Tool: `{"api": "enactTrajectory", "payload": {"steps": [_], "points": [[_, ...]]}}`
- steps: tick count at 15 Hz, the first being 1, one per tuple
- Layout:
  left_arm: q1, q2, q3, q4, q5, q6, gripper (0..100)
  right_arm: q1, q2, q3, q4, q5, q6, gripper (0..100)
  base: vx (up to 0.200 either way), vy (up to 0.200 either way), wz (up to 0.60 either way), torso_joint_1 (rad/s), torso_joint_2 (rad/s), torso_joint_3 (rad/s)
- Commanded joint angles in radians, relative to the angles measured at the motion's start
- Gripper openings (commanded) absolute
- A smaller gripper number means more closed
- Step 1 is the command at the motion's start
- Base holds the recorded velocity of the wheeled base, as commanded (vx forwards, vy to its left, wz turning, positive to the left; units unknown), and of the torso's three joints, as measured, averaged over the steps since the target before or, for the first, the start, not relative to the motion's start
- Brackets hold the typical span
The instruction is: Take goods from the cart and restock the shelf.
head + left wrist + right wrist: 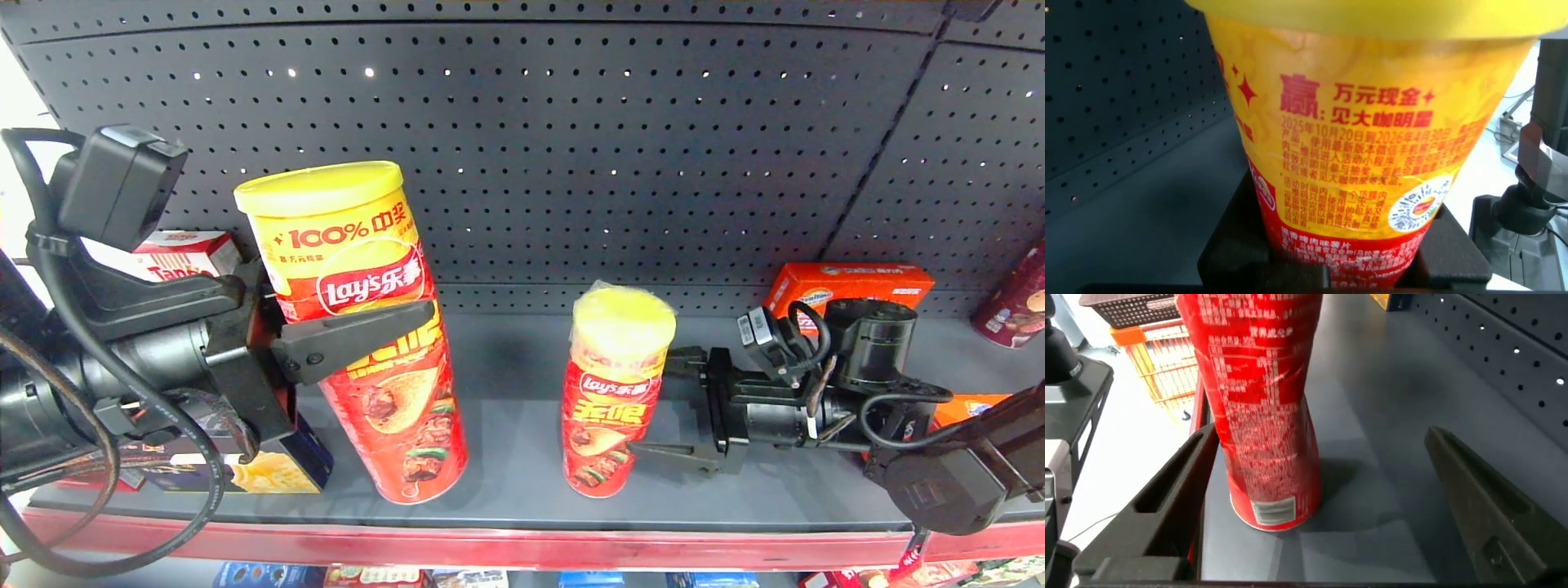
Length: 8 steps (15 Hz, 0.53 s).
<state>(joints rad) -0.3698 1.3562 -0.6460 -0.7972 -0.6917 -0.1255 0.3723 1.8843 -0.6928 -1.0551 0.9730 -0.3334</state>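
Closest in, at the left, the left claw [367,322] is seen clamped on a tall chip can [392,408] with a yellow lid, one finger [351,339] laid across its front label. The can is held leaning a little, its base low at the front part of the grey shelf [506,367]; whether the base touches the shelf cannot be told. Behind the left arm a red and white box [184,253] is set against the pegboard back [571,163], and a blue and yellow box [277,469] lies under the arm at the shelf's front edge. Further right, near the middle, a shorter chip can [612,392] is stood upright on the shelf. The right claw [649,402] is spread open around it from the right; in the right wrist view one finger [1167,498] is seen just beside the can and the other [1486,514] well apart from it. Behind the right arm an orange box [849,286] lies on the shelf, and at the far right a dark red can [1012,302] is partly seen.
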Motion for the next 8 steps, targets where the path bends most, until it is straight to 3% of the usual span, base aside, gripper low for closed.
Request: {"api": "enactTrajectory", "payload": {"steps": [1,5,8], "points": [[0.0,-0.005,0.005,0.0,0.0,0.0,0,-0.001,-0.002,0.001,0.0,0.0,-0.001,100,0.0,0.0,0.0,0.0,0.0,0.0],[0.0,-0.011,0.005,0.0,0.001,0.0,0,-0.01,-0.022,0.012,0.0,0.0,-0.012,100,0.0,0.0,0.0,0.0,0.0,0.0],[0.002,-0.019,0.02,0.0,0.0,0.0,0,-0.026,-0.142,0.102,0.0,-0.004,-0.024,100,0.0,0.0,0.0,0.0,0.0,0.0]]}}
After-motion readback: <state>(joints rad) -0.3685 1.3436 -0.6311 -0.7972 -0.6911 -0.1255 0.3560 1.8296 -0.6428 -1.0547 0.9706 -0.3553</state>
